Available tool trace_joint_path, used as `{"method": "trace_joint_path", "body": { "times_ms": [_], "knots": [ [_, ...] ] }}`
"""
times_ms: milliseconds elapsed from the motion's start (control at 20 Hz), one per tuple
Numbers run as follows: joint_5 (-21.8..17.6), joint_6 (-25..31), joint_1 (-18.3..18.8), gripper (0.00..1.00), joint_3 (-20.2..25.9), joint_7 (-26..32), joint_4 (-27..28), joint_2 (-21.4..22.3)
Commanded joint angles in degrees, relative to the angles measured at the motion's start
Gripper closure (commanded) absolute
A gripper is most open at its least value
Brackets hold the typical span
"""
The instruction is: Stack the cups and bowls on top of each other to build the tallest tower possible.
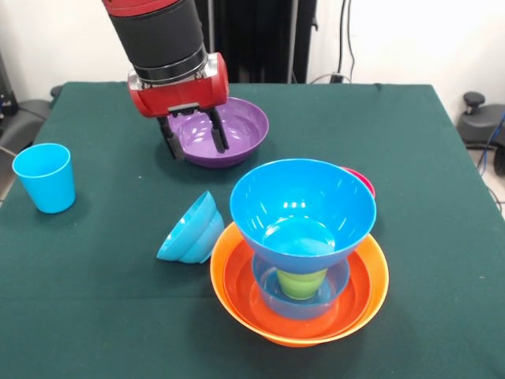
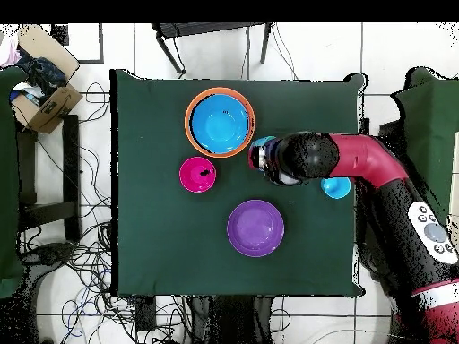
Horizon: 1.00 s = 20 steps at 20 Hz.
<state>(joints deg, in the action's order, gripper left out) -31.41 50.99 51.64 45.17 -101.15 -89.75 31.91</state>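
The tower stands at the front: two nested orange bowls hold a small blue bowl. A lime green cup stands in that bowl, with a big blue bowl resting on it. From overhead the tower shows as blue inside orange. Another blue bowl lies tipped on its side left of the tower. A pink-red bowl peeks out behind it. My gripper hangs open and empty in front of the purple bowl. From overhead, the gripper is beside the tipped blue bowl.
A light blue cup stands upright near the table's left edge and shows from overhead beside my arm. The pink-red bowl and purple bowl sit apart on the green cloth. A cardboard box and cables lie off the table.
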Motion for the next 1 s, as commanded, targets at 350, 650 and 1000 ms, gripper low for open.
{"method": "trace_joint_path", "body": {
  "times_ms": [350, 650, 1000],
  "knots": [
    [-5.8, -0.1, 1.0, 0.00, 2.6, 19.1, -2.8, -2.9],
    [-10.2, -2.3, 0.7, 0.00, 1.6, 20.7, -0.7, -4.5],
    [-15.0, -4.7, 0.3, 0.00, 1.0, 18.1, -1.7, -5.0]
  ]
}}
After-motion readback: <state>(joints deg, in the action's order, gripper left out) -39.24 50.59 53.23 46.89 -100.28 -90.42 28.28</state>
